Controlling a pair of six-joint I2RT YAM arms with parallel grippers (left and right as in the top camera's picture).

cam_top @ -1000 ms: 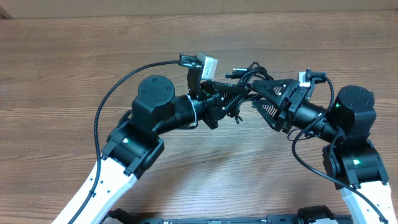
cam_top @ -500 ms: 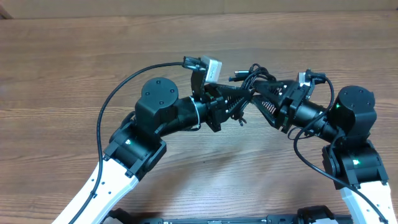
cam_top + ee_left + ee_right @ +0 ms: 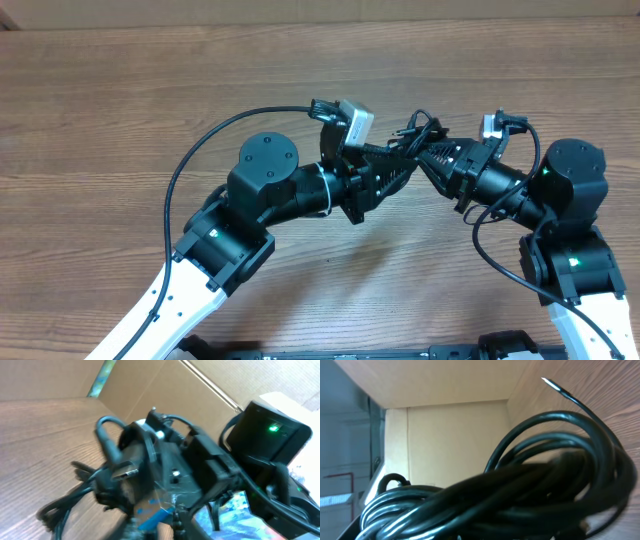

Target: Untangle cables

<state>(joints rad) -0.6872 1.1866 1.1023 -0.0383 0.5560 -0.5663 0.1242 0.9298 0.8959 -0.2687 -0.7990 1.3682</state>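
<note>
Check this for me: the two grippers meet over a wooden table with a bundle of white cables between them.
One thing is wrong: the cables are black, not white, as the right wrist view shows up close. The rest stands: the left gripper and the right gripper meet over the wooden table with the bundle between them.

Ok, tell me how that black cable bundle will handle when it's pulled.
The cable bundle is probably floppy, since its thin cords curve in loose, overlapping loops. It is likely light for its bulk, being all slim cord. The silvery plug tip sticks out free, so it may swing and snag.
</note>
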